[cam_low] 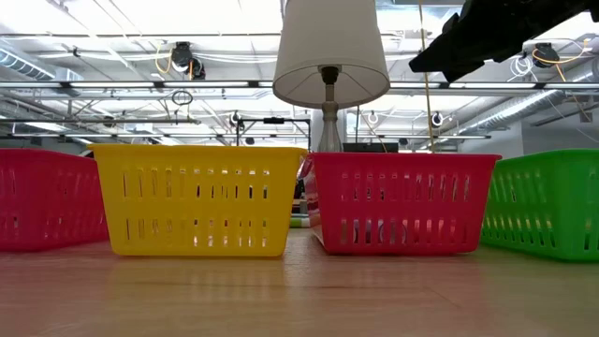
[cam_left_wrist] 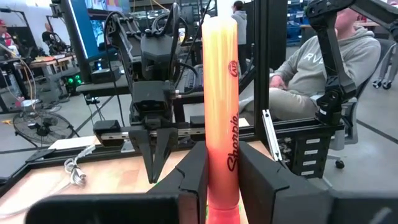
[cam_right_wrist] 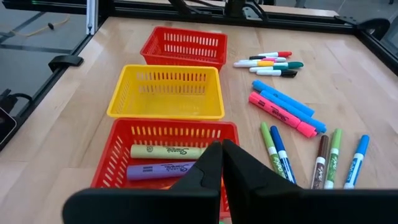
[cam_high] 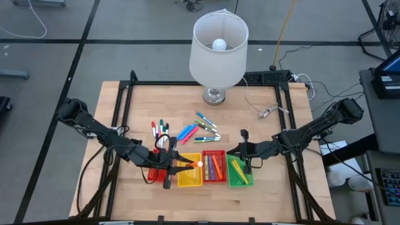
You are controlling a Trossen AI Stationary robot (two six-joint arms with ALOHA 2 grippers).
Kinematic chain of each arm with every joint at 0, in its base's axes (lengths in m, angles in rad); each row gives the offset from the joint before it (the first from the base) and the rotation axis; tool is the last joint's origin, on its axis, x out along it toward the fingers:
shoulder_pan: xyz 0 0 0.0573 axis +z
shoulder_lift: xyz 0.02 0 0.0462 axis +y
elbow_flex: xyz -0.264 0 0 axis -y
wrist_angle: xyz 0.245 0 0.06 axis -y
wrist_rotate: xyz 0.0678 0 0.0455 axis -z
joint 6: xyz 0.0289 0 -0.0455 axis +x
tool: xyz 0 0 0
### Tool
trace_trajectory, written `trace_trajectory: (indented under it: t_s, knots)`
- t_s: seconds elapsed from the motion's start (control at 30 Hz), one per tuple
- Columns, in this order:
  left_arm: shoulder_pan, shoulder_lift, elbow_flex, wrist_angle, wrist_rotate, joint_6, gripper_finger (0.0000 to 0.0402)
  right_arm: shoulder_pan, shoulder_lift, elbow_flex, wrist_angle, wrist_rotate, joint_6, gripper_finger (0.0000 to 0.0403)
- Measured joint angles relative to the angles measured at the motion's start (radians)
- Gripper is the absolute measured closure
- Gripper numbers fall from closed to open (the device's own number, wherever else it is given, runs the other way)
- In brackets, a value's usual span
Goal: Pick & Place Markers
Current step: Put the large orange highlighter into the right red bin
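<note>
My left gripper (cam_high: 186, 164) hovers over the yellow tray (cam_high: 189, 178), shut on an orange marker (cam_high: 199, 164). In the left wrist view that marker (cam_left_wrist: 221, 81) stands up between the fingers. My right gripper (cam_high: 230, 150) is shut on nothing, near the red tray (cam_right_wrist: 118, 158), which holds a yellow marker (cam_right_wrist: 165, 151) and a purple one (cam_right_wrist: 158, 170). Other markers (cam_high: 187, 131) lie loose on the table beyond the trays: blue, pink, green and white ones (cam_right_wrist: 283, 106). My left gripper pinches the orange marker between its two fingers (cam_left_wrist: 194, 168), on the barrel at the printed lettering (cam_left_wrist: 231, 155). The fingers reach level from the table's left. The marker is lifted clear above the yellow tray, its long end sticking out past the fingertips.
Four mesh trays stand in a row near the table's front: red (cam_low: 42, 201), yellow (cam_low: 197, 201), red (cam_low: 398, 201), green (cam_low: 547, 201). A white-shaded lamp (cam_high: 217, 50) stands at the far edge, a loose cable (cam_high: 265, 112) to its right. A seated person (cam_left_wrist: 323, 68) is beyond the table.
</note>
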Motion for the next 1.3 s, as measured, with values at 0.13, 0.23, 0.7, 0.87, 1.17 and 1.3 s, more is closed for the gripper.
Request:
trace_trajectory:
  t_s: [0.13, 0.23, 0.7, 0.87, 1.17, 1.3]
  knots:
    - [0.000, 0.000, 0.000, 0.000, 0.000, 0.000, 0.0334, 0.000, 0.000, 0.000, 0.000, 0.000, -0.002, 0.0403]
    - [0.000, 0.000, 0.000, -0.001, 0.000, 0.000, 0.0334, 0.000, 0.000, 0.000, 0.000, 0.000, -0.002, 0.0403]
    - [0.000, 0.000, 0.000, -0.002, 0.001, -0.003, 0.0327, 0.000, 0.000, 0.000, 0.000, 0.000, -0.002, 0.0403]
    - [0.000, 0.000, 0.000, -0.002, 0.001, 0.000, 0.0335, 0.000, 0.000, 0.000, 0.000, 0.000, -0.003, 0.0403]
    - [0.002, 0.000, 0.000, -0.011, 0.001, -0.002, 0.0335, 0.000, 0.000, -0.002, 0.016, 0.000, -0.001, 0.0403]
    - [0.016, 0.000, 0.000, -0.011, 0.001, -0.002, 0.0335, -0.007, 0.020, -0.051, 0.267, 0.000, -0.062, 0.0403]
